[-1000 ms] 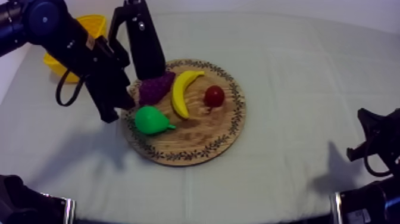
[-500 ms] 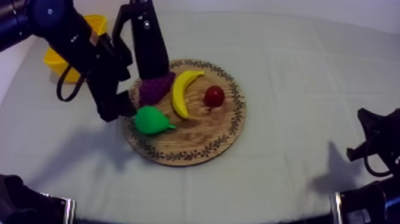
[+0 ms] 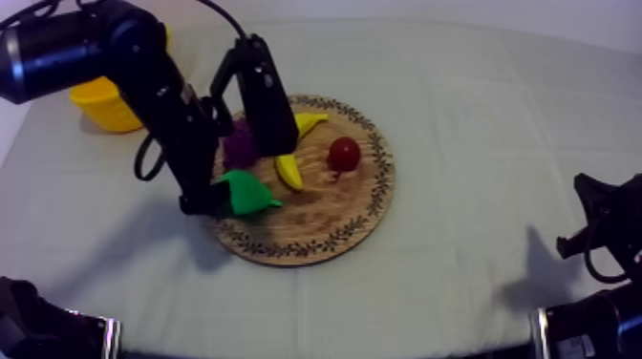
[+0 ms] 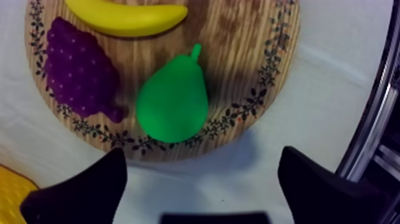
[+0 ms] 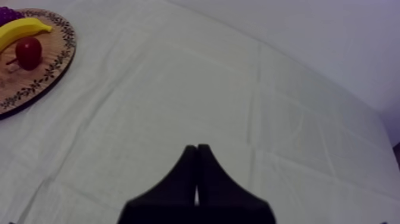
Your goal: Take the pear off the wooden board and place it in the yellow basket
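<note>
Left gripper (image 4: 202, 156) is gaping wide, holding nothing, its two black fingers (image 4: 83, 190) hanging over the cloth just off the rim of the wooden board (image 4: 238, 53). The pear (image 4: 172, 104) is lying on its side near that rim, stem pointing toward the banana (image 4: 125, 15), in line with the gap between the fingers but not yet between them. No contact showing. Grapes (image 4: 77, 74) are sitting just beside the pear, so one finger is getting little room on that side. Small red fruit (image 3: 344, 153) is sitting farther across the board. Yellow basket (image 3: 105, 100) is waiting behind the left arm, at the table's far left.

Step in hand: lining up for the grasp, pick not yet made. Next move, as I judge it: bringing the fingers around the pear's fat body, clear of the grapes, then closing.

Right gripper (image 5: 197, 149) is resting over bare cloth well apart from the board, fingers pressed together, holding nothing.
</note>
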`<action>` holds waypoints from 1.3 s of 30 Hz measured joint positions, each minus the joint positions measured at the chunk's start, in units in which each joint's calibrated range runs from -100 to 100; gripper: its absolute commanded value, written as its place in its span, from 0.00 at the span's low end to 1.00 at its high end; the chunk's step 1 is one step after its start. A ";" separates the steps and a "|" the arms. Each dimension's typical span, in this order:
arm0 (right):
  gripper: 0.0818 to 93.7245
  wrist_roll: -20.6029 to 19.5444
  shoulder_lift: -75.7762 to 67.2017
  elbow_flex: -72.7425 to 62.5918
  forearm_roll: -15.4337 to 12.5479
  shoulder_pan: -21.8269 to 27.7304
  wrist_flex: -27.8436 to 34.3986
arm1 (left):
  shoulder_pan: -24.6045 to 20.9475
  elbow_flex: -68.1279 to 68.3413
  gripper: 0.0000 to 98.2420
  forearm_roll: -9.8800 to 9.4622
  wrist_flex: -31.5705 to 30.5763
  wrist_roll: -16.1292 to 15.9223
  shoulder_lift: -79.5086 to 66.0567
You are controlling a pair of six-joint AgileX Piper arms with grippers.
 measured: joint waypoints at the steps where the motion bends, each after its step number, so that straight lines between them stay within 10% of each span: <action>1: 0.00 0.00 0.00 0.00 0.00 0.00 0.00 | 0.02 0.00 0.99 -0.06 -0.41 -0.10 0.69; 39: 0.00 0.00 0.00 0.00 0.00 0.00 0.00 | -0.24 -2.84 0.88 -3.18 -7.06 1.84 21.23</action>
